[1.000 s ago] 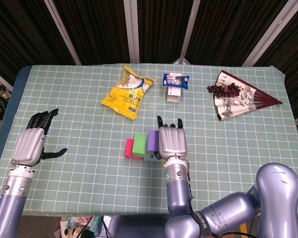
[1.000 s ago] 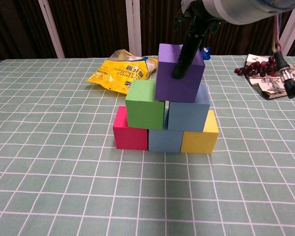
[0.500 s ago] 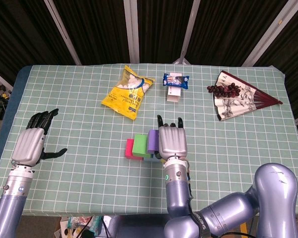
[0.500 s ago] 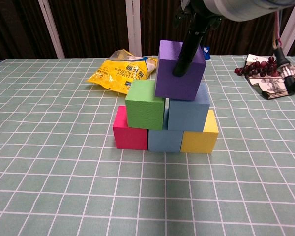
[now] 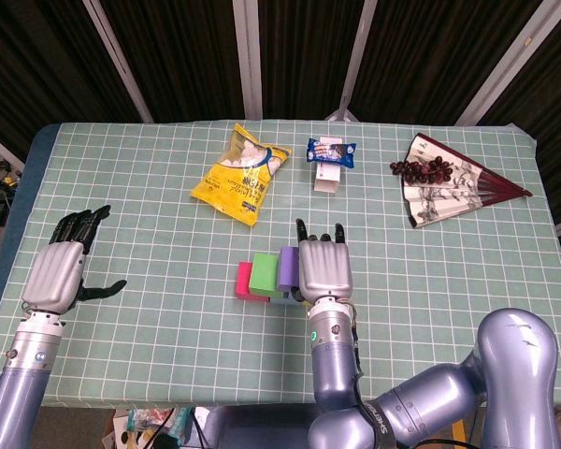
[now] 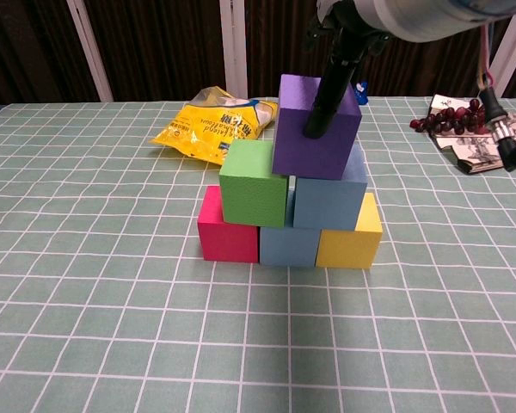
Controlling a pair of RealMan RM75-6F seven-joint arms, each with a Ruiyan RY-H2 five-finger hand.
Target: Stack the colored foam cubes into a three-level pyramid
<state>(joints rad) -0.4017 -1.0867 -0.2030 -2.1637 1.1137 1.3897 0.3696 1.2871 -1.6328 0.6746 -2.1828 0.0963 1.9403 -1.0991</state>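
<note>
At the lower left of the head view, the left hand (image 5: 58, 271) hovers above the counter (image 5: 150, 187), fingers spread, holding nothing. In the centre of the chest view, a red cube (image 6: 229, 225), blue cube (image 6: 289, 245) and yellow cube (image 6: 351, 238) form the base, with a green cube (image 6: 254, 182) and a second blue cube (image 6: 331, 200) above. The right hand (image 5: 323, 267) grips the purple cube (image 6: 315, 127), tilted at the apex. I judge this the capping step; next comes levelling it, then letting go.
</note>
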